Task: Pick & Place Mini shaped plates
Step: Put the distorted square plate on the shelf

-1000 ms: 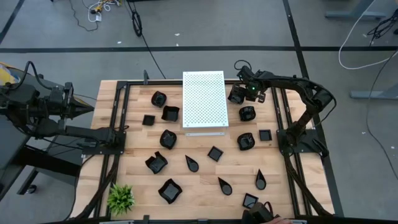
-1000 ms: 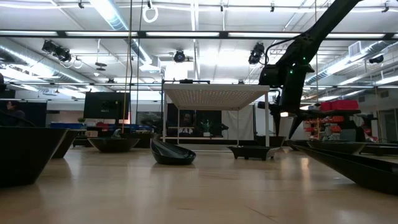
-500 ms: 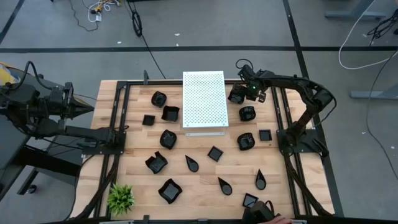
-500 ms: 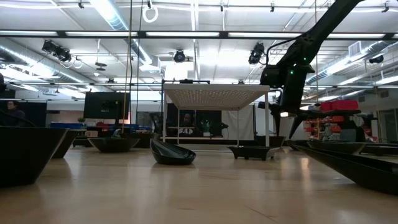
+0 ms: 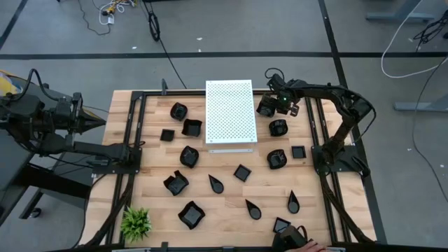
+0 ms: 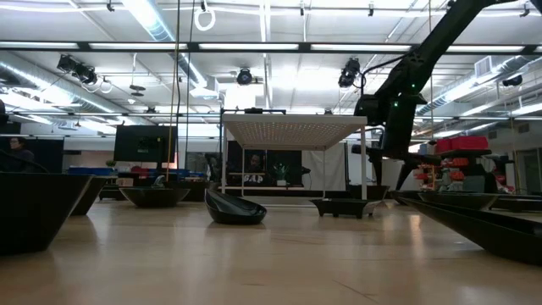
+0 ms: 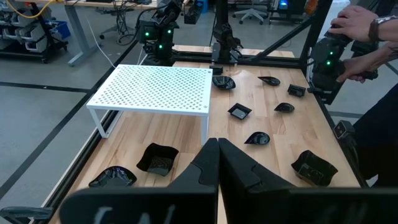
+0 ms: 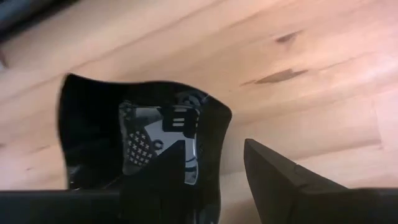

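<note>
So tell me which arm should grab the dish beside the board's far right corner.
Right. Its gripper hovers open over that dish, one of its fingers just outside the rim. The left gripper is shut, parked beyond the table's left edge.

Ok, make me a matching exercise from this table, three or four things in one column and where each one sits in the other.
Things:
1. green plant
2. white perforated board
3. right gripper
4. left gripper

Places:
A. far middle of the table
B. off the table's left edge
C. near left corner
D. over a black plate just right of the board

Pairs: 1-C, 2-A, 3-D, 4-B
</note>
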### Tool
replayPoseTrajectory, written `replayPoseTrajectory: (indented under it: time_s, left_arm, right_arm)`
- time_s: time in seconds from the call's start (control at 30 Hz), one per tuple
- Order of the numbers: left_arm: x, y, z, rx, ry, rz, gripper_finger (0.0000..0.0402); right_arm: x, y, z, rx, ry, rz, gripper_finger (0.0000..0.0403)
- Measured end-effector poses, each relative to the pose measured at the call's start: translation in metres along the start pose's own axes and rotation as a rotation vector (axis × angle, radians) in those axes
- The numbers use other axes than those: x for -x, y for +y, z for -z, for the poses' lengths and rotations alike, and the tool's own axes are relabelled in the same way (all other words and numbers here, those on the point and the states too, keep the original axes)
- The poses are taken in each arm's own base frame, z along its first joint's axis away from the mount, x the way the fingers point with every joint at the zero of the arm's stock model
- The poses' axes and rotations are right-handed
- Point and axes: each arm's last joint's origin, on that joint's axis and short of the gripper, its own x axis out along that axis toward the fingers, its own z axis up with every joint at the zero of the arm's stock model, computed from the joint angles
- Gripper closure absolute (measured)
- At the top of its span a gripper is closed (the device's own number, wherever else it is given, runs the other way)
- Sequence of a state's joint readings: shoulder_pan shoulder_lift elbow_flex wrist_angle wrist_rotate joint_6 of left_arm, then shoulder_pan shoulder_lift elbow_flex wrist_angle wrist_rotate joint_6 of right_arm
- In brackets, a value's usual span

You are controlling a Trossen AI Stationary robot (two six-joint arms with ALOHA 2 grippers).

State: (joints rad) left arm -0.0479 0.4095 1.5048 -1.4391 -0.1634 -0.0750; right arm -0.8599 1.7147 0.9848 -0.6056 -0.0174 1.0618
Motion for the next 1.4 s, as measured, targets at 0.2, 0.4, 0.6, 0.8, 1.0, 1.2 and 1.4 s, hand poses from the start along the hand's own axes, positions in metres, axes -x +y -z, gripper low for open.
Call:
replayPoseTrajectory:
  time_s: [0.2,0.4,0.6,0.8,1.0,1.2,1.4]
  left_arm:
    - [0.0,0.0,0.0,0.0,0.0,0.0,0.0399]
    - [0.0,0.0,0.0,0.0,0.0,0.0,0.0399]
    - [0.0,0.0,0.0,0.0,0.0,0.0,0.0399]
    - [0.0,0.0,0.0,0.0,0.0,0.0,0.0399]
    - [0.0,0.0,0.0,0.0,0.0,0.0,0.0399]
    - [0.0,0.0,0.0,0.0,0.0,0.0,0.0399]
    - [0.0001,0.0,0.0,0.0,0.0,0.0,0.0399]
  right_arm:
    - [-0.0002,0.0003,-0.0009,-0.005,-0.004,-0.005,0.0236]
    - [-0.0002,0.0003,-0.0012,-0.006,-0.005,-0.006,0.0252]
    - [-0.0002,0.0004,-0.0011,-0.003,-0.004,-0.006,0.0292]
    - [-0.0002,0.0004,-0.001,0.001,-0.003,-0.006,0.0329]
    - [-0.0002,0.0004,-0.001,0.002,-0.003,-0.007,0.0358]
    - [-0.0001,0.0005,-0.001,0.013,-0.003,-0.008,0.0376]
    - [0.0044,0.0009,-0.0012,0.025,-0.012,-0.023,0.0385]
